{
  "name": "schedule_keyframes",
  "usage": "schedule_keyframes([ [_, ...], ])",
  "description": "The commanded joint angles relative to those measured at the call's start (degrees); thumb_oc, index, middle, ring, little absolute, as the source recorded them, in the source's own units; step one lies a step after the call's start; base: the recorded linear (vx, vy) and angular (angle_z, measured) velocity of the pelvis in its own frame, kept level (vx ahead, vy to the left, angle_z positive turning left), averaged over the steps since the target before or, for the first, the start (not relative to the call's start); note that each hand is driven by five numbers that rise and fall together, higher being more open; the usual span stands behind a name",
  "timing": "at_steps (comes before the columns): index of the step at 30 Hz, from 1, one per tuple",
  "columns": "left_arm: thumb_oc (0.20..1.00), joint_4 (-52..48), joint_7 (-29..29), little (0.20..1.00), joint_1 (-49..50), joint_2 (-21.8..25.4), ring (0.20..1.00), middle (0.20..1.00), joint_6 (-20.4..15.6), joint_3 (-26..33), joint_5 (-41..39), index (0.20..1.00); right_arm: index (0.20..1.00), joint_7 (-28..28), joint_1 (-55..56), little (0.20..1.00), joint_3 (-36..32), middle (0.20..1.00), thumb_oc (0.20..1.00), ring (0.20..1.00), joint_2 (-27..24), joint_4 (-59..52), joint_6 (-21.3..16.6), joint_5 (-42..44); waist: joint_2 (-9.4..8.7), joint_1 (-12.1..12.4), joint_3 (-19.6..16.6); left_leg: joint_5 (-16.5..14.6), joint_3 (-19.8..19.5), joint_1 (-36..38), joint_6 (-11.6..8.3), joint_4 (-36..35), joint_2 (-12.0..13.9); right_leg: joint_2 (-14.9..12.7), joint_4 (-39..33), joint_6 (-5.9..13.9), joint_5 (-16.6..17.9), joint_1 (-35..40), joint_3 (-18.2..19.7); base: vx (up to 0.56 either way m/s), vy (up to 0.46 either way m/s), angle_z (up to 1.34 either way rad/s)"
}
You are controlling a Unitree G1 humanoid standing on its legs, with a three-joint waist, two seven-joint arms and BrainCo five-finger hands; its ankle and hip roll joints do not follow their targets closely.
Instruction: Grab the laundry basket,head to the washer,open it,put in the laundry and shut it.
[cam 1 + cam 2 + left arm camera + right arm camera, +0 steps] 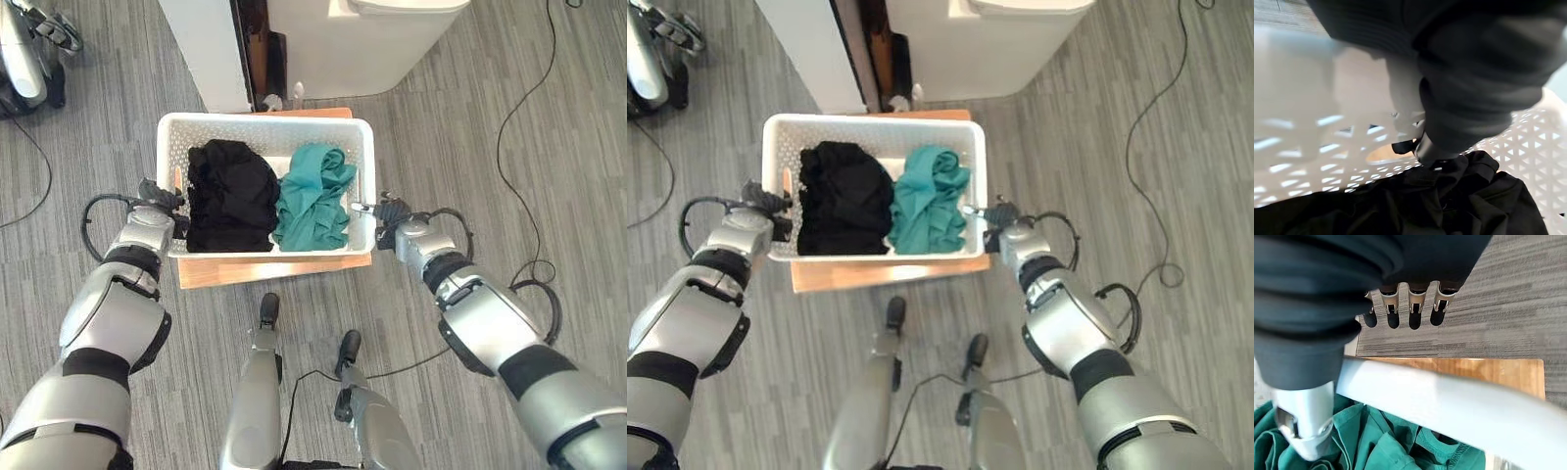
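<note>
A white laundry basket (pixel 265 121) rests on a low wooden board (pixel 274 269) right in front of me. Inside it, black clothes (pixel 230 196) lie on the left and teal clothes (pixel 313 196) on the right. My left hand (pixel 157 201) is at the basket's left rim, and in the left wrist view its thumb (pixel 1422 144) hooks over the perforated wall (pixel 1303 147) above the black cloth. My right hand (pixel 392 213) straddles the right rim (pixel 1449 404). Its fingers (pixel 1393 308) hang open on the outside and its thumb (pixel 1305 431) reaches in over the teal cloth (pixel 1391 445).
The white washer (pixel 372 44) stands just beyond the basket, lid down. A white panel (pixel 201 49) rises to its left, with a dark gap (pixel 265 59) between them. Another grey machine (pixel 29 59) sits at the far left. Grey plank floor lies all round.
</note>
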Motion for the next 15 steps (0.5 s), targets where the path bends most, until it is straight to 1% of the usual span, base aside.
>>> schedule_keyframes([
  [1, 0.200, 3.97, -3.07, 0.200, -0.74, -6.73, 0.200, 0.200, 0.85, -4.56, 2.94, 0.200, 1.000, 1.23, -4.86, 1.000, 0.89, 1.000, 1.000, 1.000, -2.58, 2.71, 1.55, -1.94, 1.28, 0.70, 4.75, -4.18, -1.02, 0.74, 0.92, 2.40, -0.44, -2.89, 5.34, 0.85, 0.49, -4.06, -1.99, 0.02, 0.002, 0.06],
  [2, 0.200, 3.97, -3.15, 0.200, -0.90, -7.32, 0.200, 0.200, 0.73, -5.08, 3.52, 0.200, 0.702, 1.67, -5.20, 0.702, 0.90, 0.702, 0.702, 0.702, -2.49, 4.16, 1.77, -2.61, 1.47, 0.87, 4.68, -4.13, -1.09, 0.57, 0.92, 2.33, -0.59, -2.93, 5.26, 0.84, 0.46, -4.05, -2.13, 0.02, 0.007, 0.09],
  [3, 0.200, 4.06, -3.27, 0.200, -1.03, -7.97, 0.200, 0.200, 0.56, -5.69, 4.30, 0.200, 0.529, 1.88, -5.47, 0.529, 1.00, 0.529, 0.529, 0.529, -2.39, 5.53, 1.95, -3.08, 1.65, 1.01, 4.55, -4.13, -1.19, 0.59, 0.95, 2.18, -0.71, -2.99, 5.24, 0.80, 0.41, -3.99, -2.19, 0.02, 0.004, 0.14],
  [4, 0.200, 3.84, -3.23, 0.200, -1.18, -8.19, 0.200, 0.200, 0.47, -5.98, 4.58, 0.200, 0.442, 1.94, -5.41, 0.442, 1.02, 0.442, 0.442, 0.442, -2.39, 5.89, 2.02, -3.11, 1.70, 1.03, 4.52, -4.15, -1.26, 0.61, 0.95, 2.14, -0.78, -3.02, 5.23, 0.77, 0.38, -3.94, -2.32, 0.02, -0.002, 0.22],
  [6, 0.200, 3.21, -3.01, 0.200, -0.98, -8.96, 0.200, 0.200, 0.10, -6.78, 5.90, 0.200, 0.200, 1.89, -5.00, 0.200, 0.91, 0.200, 0.200, 0.200, -2.16, 6.46, 1.84, -3.06, 1.85, 1.07, 4.33, -4.24, -1.60, 0.68, 1.00, 2.06, -1.08, -2.98, 5.22, 0.70, 0.16, -3.79, -2.42, 0.02, -0.008, 0.20],
  [8, 0.200, 2.31, -2.95, 0.200, -0.16, -9.29, 0.200, 0.200, -0.36, -8.33, 8.98, 0.200, 0.200, 2.11, -4.12, 0.200, 1.43, 0.200, 0.200, 0.200, -1.64, 5.80, 1.49, -3.66, 1.90, 1.05, 4.00, -4.53, -1.57, 0.85, 1.02, 2.24, -1.34, -3.08, 5.36, 0.65, -0.04, -3.60, -2.33, 0.01, 0.000, 0.08],
  [15, 0.200, -0.03, -3.55, 0.200, 2.49, -8.47, 0.200, 0.200, -1.30, -10.08, 14.29, 0.200, 0.200, 4.07, -1.42, 0.200, 4.08, 0.200, 0.200, 0.200, -1.95, 2.31, 0.85, -7.65, 2.12, 0.77, 2.86, -5.14, -1.58, 1.34, 1.15, 2.70, -1.66, -3.27, 5.81, 0.70, -0.54, -3.06, -2.15, 0.00, -0.001, 0.02],
])
